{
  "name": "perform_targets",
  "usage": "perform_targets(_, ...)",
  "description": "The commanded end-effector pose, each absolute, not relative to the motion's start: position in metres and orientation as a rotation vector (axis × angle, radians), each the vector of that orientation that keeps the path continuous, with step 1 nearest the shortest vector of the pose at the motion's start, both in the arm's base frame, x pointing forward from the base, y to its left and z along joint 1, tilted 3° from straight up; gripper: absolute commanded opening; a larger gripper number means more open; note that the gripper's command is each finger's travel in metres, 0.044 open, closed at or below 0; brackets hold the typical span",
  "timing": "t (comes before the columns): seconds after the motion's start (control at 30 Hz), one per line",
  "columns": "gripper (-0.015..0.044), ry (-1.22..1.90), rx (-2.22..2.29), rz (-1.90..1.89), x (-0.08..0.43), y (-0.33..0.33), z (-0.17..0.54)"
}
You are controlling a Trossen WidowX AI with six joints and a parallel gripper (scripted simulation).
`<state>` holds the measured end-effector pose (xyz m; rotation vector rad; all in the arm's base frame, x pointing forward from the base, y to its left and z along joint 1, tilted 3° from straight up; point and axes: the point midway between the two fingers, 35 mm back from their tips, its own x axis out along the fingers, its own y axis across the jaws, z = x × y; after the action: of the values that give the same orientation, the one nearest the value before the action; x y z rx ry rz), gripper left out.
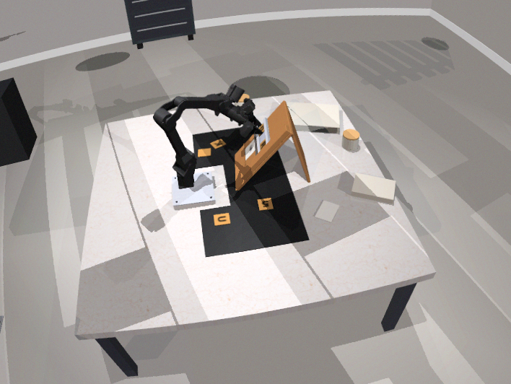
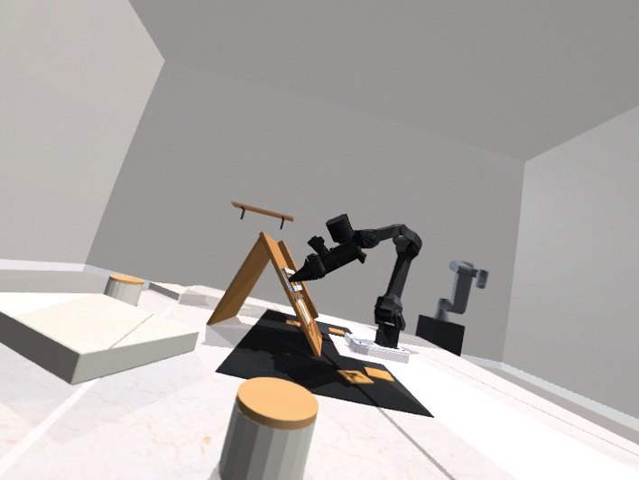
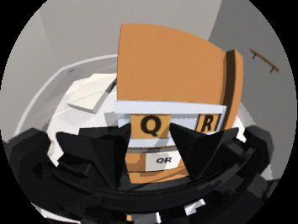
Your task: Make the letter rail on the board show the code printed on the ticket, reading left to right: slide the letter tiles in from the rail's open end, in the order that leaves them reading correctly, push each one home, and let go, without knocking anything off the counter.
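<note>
An orange A-frame board [image 1: 265, 146] stands on a black mat [image 1: 252, 206]. In the wrist view its white letter rail [image 3: 168, 108] carries an orange Q tile [image 3: 149, 125] and, to the right of it, an R tile [image 3: 207, 123]. The white ticket [image 3: 162, 160] below the rail reads QR. My gripper [image 3: 151, 125] [image 1: 255, 130] [image 2: 294, 277] is shut on the Q tile, one finger on each side of it, and it presses against the board's face. Several loose orange tiles lie on the mat: two near the arm [image 1: 217, 144] [image 1: 203, 152] and two in front [image 1: 265, 203] [image 1: 221, 219].
A capped grey canister [image 1: 351, 139] stands right of the board; it looks small and far in the exterior view [image 2: 268, 428]. Pale flat slabs lie behind the board [image 1: 315, 115] and at the right [image 1: 373, 186], with a small card [image 1: 327, 210] nearby. The arm's white base plate [image 1: 194, 190] sits left of the board.
</note>
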<state>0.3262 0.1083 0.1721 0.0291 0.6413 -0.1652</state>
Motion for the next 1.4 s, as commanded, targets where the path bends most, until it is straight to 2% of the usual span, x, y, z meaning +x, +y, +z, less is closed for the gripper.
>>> perform_targets(0.0, 0.0, 0.633, 0.033, -0.161, 0.325, 0.105, 0.175)
perform_targets(1.37, 0.0, 0.633, 0.03, -0.162, 0.321, 0.077, 0.175)
